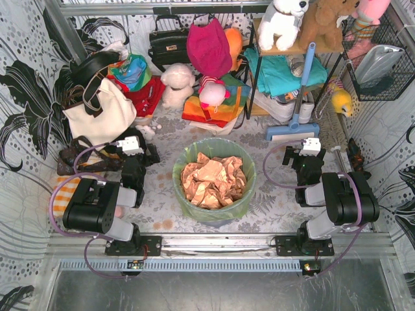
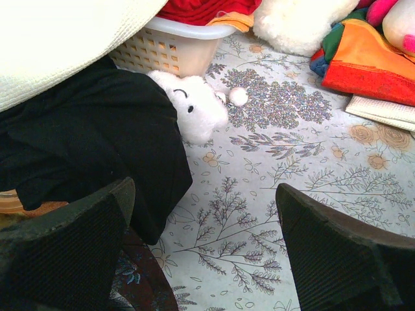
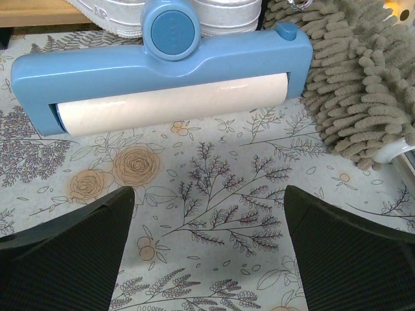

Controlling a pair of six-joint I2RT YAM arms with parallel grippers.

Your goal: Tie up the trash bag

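Observation:
The trash bag [image 1: 225,145] is thin lime-green plastic lining a round bin at the table's centre, seen in the top view only. Its mouth stands open and is full of crumpled tan paper [image 1: 213,180]. My left gripper [image 1: 140,155] rests left of the bag, apart from it. In the left wrist view this gripper [image 2: 204,194] is open over the floral cloth, nothing between its fingers. My right gripper [image 1: 303,159] rests right of the bag, also apart. From its own wrist camera the right gripper [image 3: 209,194] is open and empty.
A white tote bag [image 1: 97,113] and black cloth [image 2: 97,142] lie ahead of the left gripper, beside a small white plush [image 2: 194,107] and a white basket [image 2: 175,45]. A blue floor sweeper [image 3: 162,71] and a grey mop head [image 3: 356,84] lie before the right gripper.

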